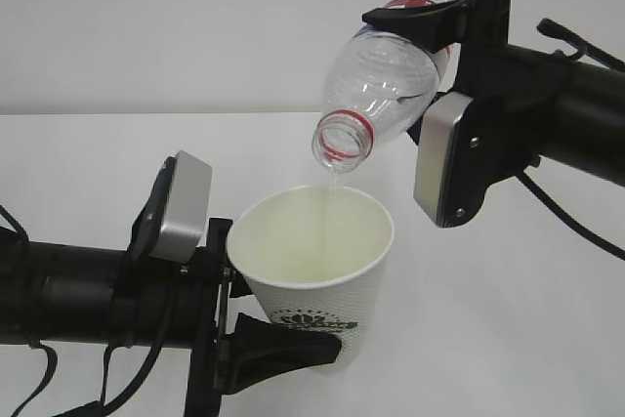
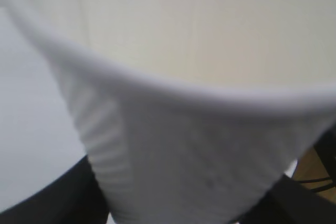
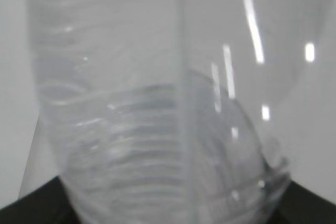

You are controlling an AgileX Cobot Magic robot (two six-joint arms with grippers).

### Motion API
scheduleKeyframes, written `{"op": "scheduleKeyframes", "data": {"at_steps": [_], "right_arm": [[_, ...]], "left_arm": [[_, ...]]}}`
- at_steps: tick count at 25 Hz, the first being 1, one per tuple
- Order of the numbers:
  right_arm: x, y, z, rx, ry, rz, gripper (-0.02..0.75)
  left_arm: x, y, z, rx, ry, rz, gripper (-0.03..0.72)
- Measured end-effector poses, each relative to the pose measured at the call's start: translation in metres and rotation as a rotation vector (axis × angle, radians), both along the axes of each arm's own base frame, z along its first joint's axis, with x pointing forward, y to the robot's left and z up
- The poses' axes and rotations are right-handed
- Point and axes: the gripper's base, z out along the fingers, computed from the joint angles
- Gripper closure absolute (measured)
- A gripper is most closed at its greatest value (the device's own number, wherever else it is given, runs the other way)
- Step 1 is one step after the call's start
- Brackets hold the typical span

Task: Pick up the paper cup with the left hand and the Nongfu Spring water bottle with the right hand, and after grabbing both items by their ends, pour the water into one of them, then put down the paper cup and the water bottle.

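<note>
Above the white bench point(image 1: 117, 163), the right gripper point(image 1: 430, 21) pinches the tipped Nongfu Spring water bottle point(image 1: 376, 80), a thin stream of water point(image 1: 332, 186) falling into the upright paper cup point(image 1: 317, 271) clamped near its base by the left gripper point(image 1: 278, 349).

Exterior view from chest height looking down across the desk point(image 1: 117, 163), left wrist view pressed close against the paper cup point(image 2: 184, 156), right wrist view pressed close against the water bottle point(image 3: 157, 129), cup and bottle shared with the exterior view

bottle mouth point(image 1: 341, 140) just over cup point(image 1: 314, 271) — table point(image 1: 98, 158) behind bare
</note>
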Motion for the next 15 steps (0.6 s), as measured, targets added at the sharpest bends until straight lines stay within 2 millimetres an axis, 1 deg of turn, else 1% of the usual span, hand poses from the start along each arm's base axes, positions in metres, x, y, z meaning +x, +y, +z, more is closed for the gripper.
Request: {"op": "scheduleKeyframes", "data": {"at_steps": [15], "right_arm": [[0.0002, -0.0002, 0.001, 0.009, -0.006, -0.003, 0.286]], "left_arm": [[0.0, 0.0, 0.0, 0.0, 0.0, 0.0, 0.227]]}}
